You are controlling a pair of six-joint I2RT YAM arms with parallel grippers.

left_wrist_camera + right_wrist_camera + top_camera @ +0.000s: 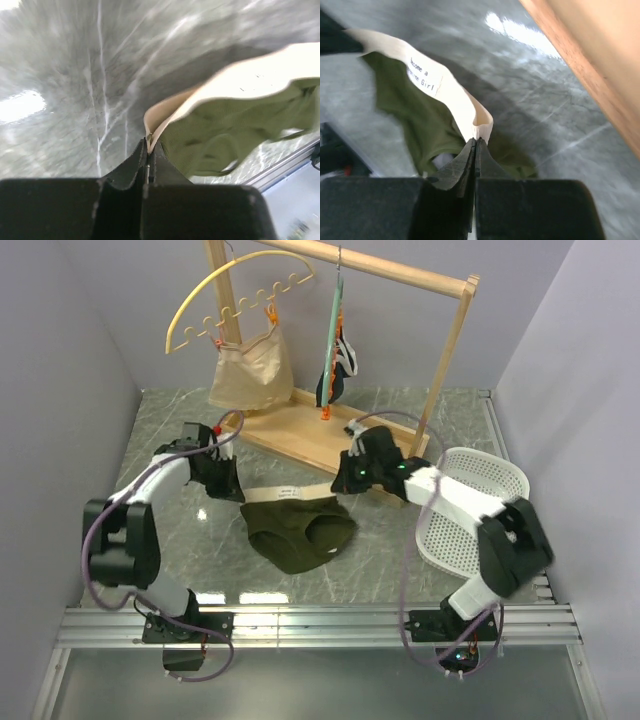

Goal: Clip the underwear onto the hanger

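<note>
Two arm bases (185, 625) sit at the near edge, and just beyond them one pair of underwear (300, 530) is held up over the grey table (215, 550), its waistband stretched left to right (that is its long axis) and its crotch pointing toward the bases. Left gripper (148, 144) and right gripper (476, 141) each have jaws pressed together, pinching one end of the tan band. Farther back, one wooden rack (400, 273) carries two hangers: the teal hanger (334, 330), seen edge-on, and a cream hanger (196, 295).
</note>
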